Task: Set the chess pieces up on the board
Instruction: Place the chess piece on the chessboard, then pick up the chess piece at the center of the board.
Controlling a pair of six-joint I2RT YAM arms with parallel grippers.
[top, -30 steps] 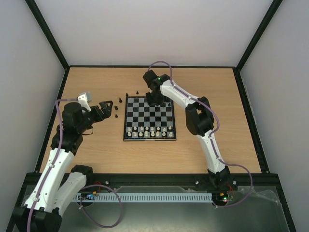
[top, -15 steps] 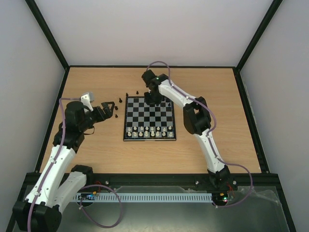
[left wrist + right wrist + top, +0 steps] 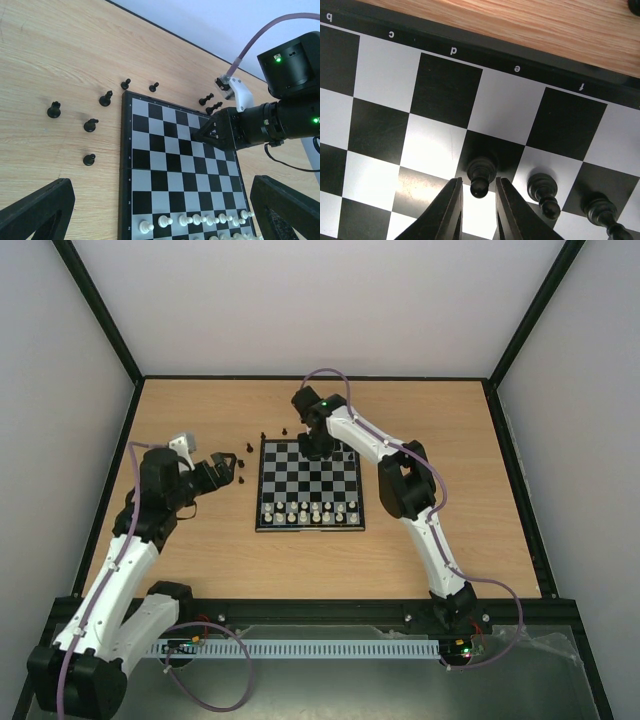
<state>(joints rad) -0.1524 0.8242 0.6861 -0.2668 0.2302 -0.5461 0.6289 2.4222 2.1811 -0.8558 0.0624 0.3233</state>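
1. The wooden desk (image 3: 450, 440) carries everything.
2. The right arm (image 3: 400, 475) stretches from its base to the far edge of the board. The left arm (image 3: 120, 560) bends over the left side of the desk, its wrist pointing towards the board's left edge.
3. The board (image 3: 310, 480) lies flat near the middle of the desk. It is chequered black and silver-grey with a thin dark border, and the right wrist view shows letters along its far edge.
4. The left end effector (image 3: 160, 212) is spread wide and holds nothing. It hovers above the desk just left of the board.
5. The right end effector (image 3: 477, 186) hangs over the board's far rows. Its fingers are narrowly parted, one on either side of a black pawn's head. A sliver of board shows on each side, so it is not pinching the pawn.
6. The chess pieces (image 3: 310, 510) are split up:
   - The white ones (image 3: 190, 220) stand in rows along the board's near edge.
   - Three black pawns stand side by side in the second row from the lettered edge. The flanked pawn (image 3: 480, 175) is on a black square.
   - Four black pieces (image 3: 90, 125) sit loose on the desk left of the board.
   - Four more black pieces (image 3: 154, 87) sit on the desk just beyond its far edge.
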